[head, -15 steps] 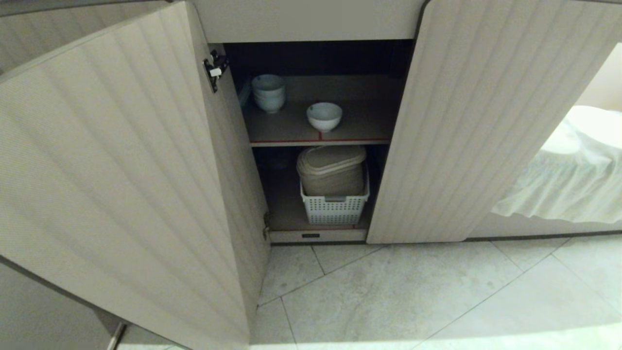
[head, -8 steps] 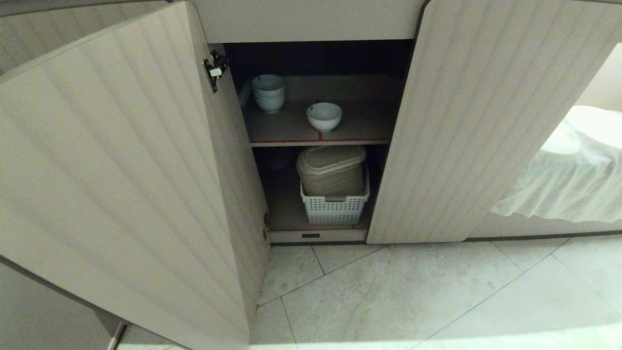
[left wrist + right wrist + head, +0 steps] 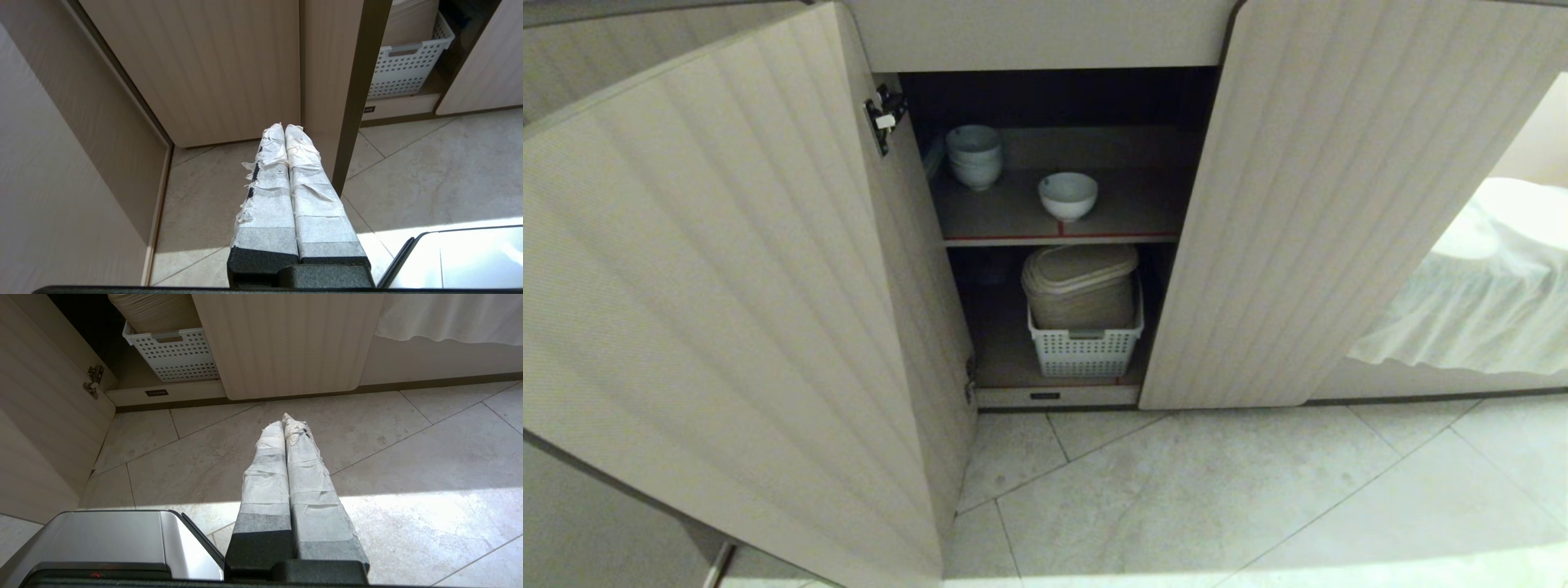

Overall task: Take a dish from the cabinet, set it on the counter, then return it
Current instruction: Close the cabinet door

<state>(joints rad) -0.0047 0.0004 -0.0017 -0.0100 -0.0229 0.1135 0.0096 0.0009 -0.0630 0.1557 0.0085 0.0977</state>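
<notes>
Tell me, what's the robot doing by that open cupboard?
Nothing is being handled right now. The cabinet stands open, and the dish sits alone on the upper shelf, beside a stack of bowls. A basket sits on the shelf below. The left gripper and right gripper are both shut and empty, hanging low over the floor in front of the cabinet, away from the dish.

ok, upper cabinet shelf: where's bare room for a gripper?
Bare shelf right of the single bowl, up to the right door. Narrower gap between it and the bowl stack. Lower shelf is crowded by the white basket.
</notes>
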